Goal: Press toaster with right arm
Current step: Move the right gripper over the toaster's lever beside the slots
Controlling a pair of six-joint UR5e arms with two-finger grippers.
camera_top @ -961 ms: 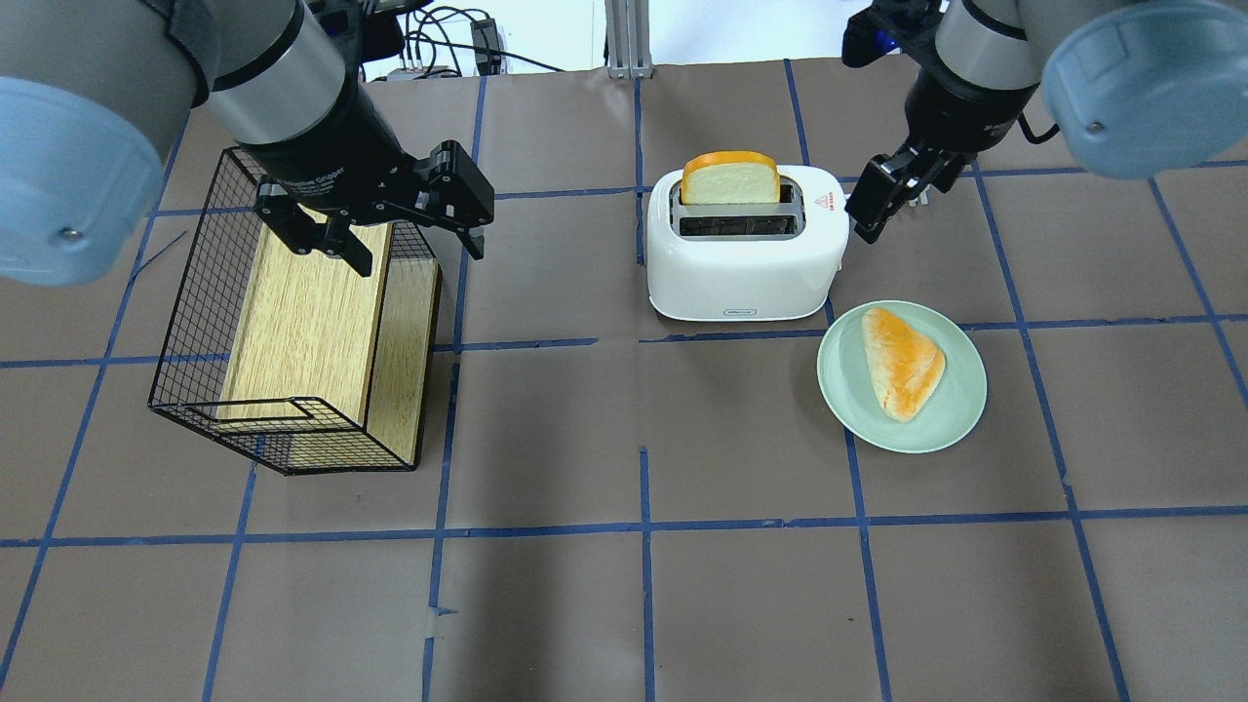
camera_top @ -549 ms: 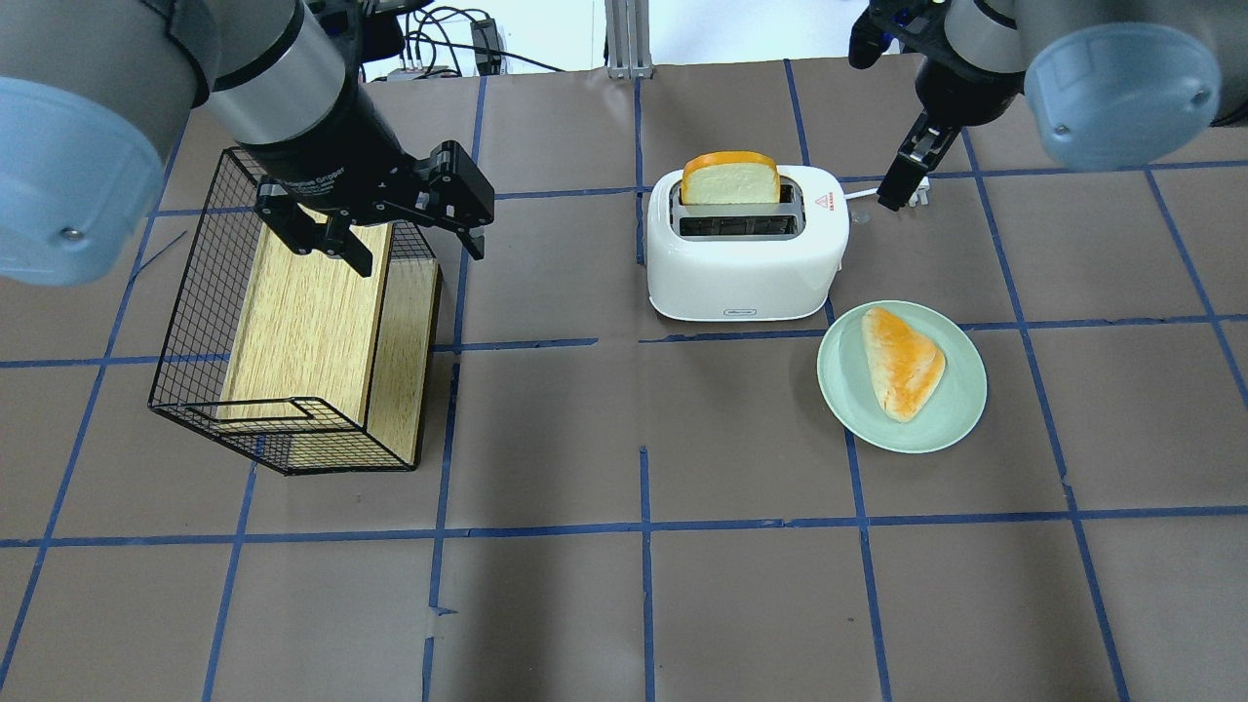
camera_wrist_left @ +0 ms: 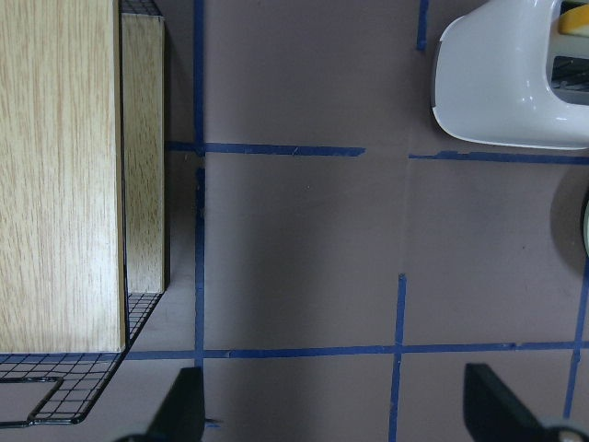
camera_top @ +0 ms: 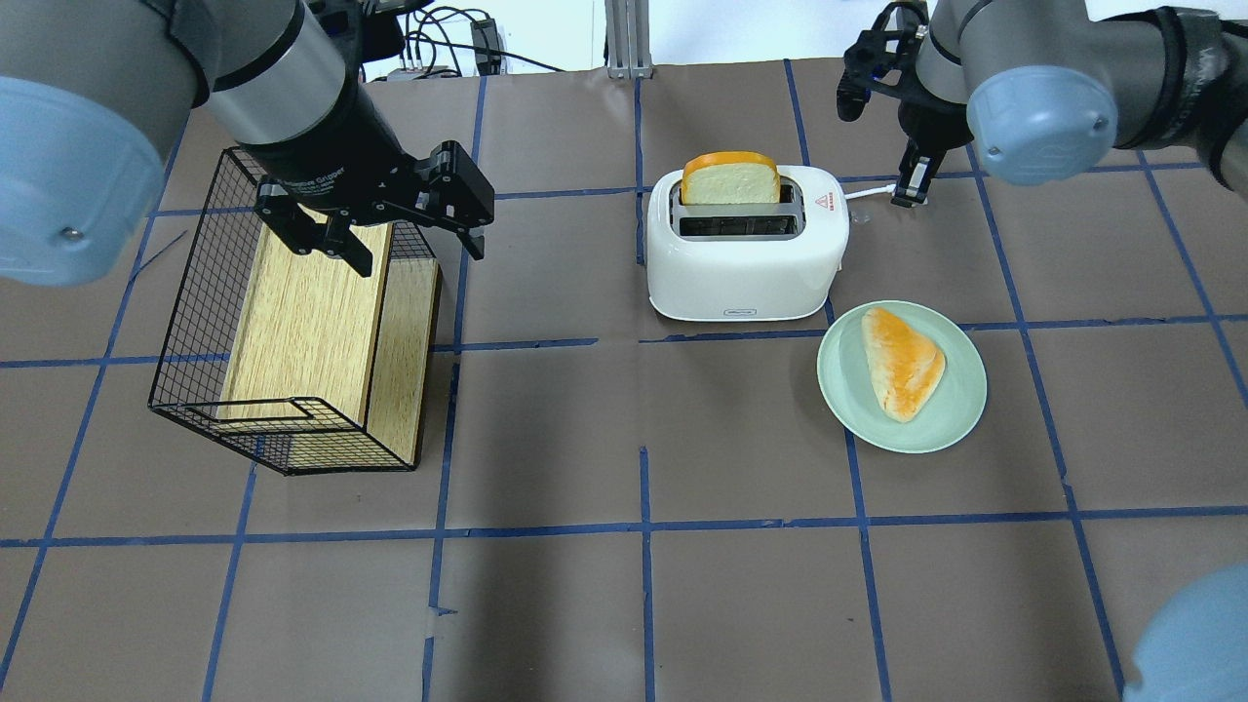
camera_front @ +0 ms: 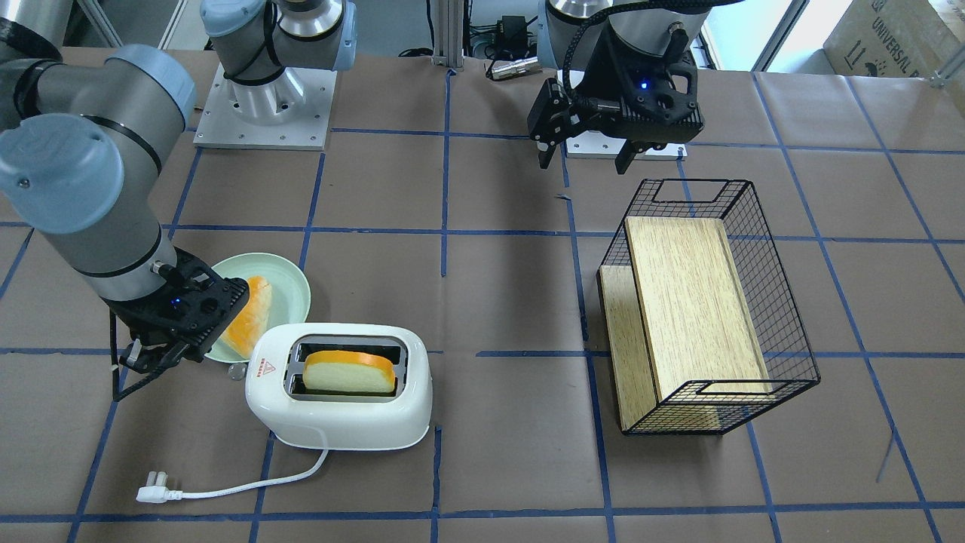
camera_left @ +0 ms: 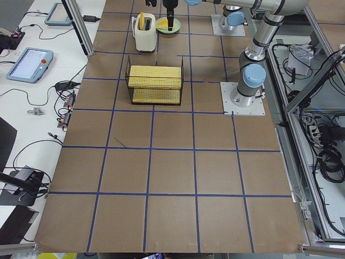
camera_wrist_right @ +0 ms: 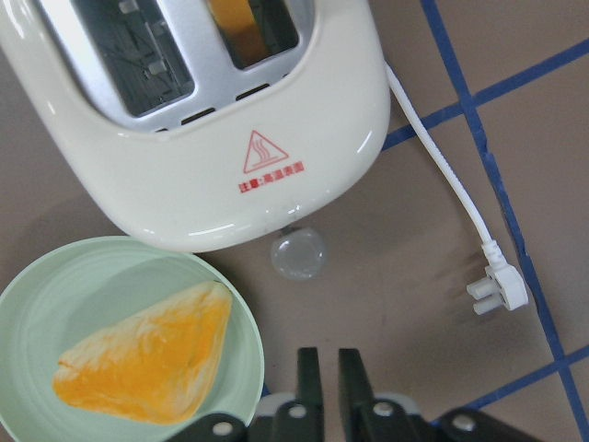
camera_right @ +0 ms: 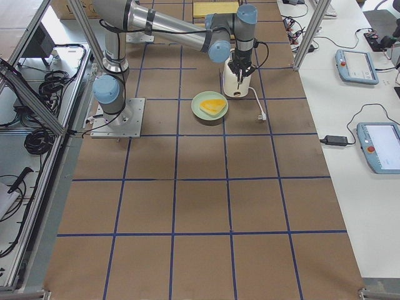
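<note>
The white toaster stands at mid-table with a slice of bread upright in its far slot. It also shows in the front view and the right wrist view. A clear round lever knob sticks out of the toaster's end by the red sticker. My right gripper is shut and empty. It hovers beyond that end, apart from the toaster, over the white plug. My left gripper is open and empty above the wire basket.
A green plate with a piece of bread lies in front of the toaster's right end. The basket holds a wooden box. The white cord trails across the table behind the toaster.
My right gripper has drawn back from the toaster's right end, moving right and farther away, while its arm swung round. The left arm and the bread have not moved.
</note>
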